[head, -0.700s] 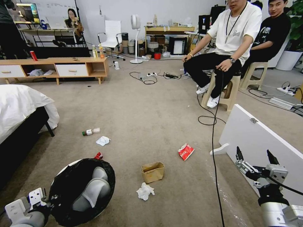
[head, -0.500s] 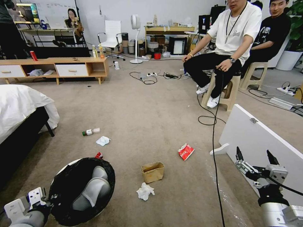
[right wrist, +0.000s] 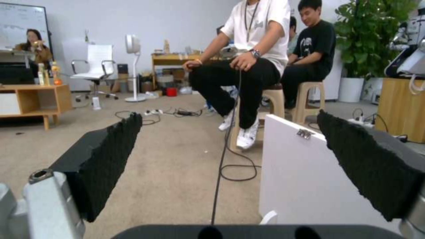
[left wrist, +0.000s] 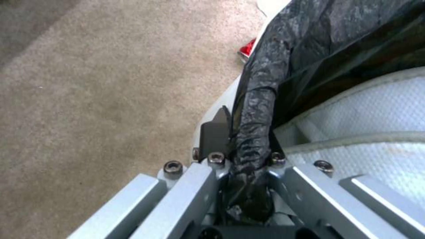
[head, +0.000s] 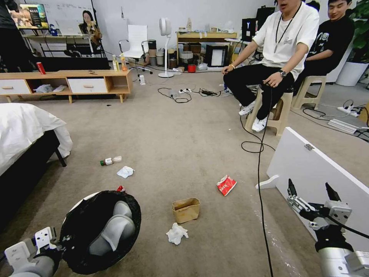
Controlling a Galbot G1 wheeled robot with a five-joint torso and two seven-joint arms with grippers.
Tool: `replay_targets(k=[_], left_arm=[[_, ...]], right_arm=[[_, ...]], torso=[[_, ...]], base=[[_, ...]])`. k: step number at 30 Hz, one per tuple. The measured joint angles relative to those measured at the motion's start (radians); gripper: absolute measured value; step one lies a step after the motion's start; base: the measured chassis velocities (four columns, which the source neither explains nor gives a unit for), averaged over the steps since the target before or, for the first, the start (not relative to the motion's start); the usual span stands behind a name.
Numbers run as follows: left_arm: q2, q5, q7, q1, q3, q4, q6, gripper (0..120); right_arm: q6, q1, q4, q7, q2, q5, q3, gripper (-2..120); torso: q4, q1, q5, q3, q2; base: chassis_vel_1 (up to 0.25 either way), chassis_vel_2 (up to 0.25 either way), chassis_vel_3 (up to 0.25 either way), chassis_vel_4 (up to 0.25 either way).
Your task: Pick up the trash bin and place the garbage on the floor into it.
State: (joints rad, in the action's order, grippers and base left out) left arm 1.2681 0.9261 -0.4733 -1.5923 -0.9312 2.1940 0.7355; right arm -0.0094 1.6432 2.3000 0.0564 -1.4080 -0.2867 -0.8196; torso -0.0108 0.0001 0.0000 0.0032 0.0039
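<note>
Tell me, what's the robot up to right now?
Left gripper clamped on trash bin rim. Right gripper open, empty. Paper bag, tissues on floor.

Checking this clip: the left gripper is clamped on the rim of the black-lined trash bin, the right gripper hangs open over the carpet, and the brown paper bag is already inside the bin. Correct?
Not quite. The brown paper bag is not in the trash bin; the head view shows it on the floor, beside a crumpled tissue. The rest holds: the left gripper is shut on the bin's rim, and the right gripper hangs open.
</note>
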Motion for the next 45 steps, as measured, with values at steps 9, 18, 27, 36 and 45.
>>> replay_targets(k=[9,18,27,36,45], left_arm=[[-0.004,0.007,0.000,-0.003,-0.013,0.000,0.000,1],[-0.004,0.008,0.000,-0.006,-0.017,0.000,0.000,1],[-0.002,0.010,0.000,-0.010,-0.024,0.008,0.000,1],[0.007,0.008,0.000,-0.013,-0.024,0.012,0.000,1],[0.010,0.008,0.001,-0.013,-0.024,0.012,0.000,1]], right_arm=[[0.033,-0.005,-0.014,-0.018,0.000,0.005,-0.005,100],[0.040,-0.007,-0.020,-0.024,0.009,0.007,-0.005,100],[0.034,-0.018,-0.021,-0.033,0.018,-0.004,0.000,100],[0.050,-0.024,-0.037,-0.064,0.020,0.014,-0.001,100],[0.051,-0.024,-0.039,-0.068,0.022,0.016,0.000,100]], torso=[[0.0000,0.000,0.0000,0.000,0.000],[0.0000,0.000,0.0000,0.000,0.000],[0.0000,0.000,-0.0001,0.000,0.000],[0.0000,0.000,0.0000,0.000,0.000],[0.0000,0.000,0.0000,0.000,0.000]], base=[[0.000,0.000,0.000,0.000],[0.000,0.000,0.000,0.000],[0.000,0.000,0.000,0.000],[0.000,0.000,0.000,0.000],[0.000,0.000,0.000,0.000]])
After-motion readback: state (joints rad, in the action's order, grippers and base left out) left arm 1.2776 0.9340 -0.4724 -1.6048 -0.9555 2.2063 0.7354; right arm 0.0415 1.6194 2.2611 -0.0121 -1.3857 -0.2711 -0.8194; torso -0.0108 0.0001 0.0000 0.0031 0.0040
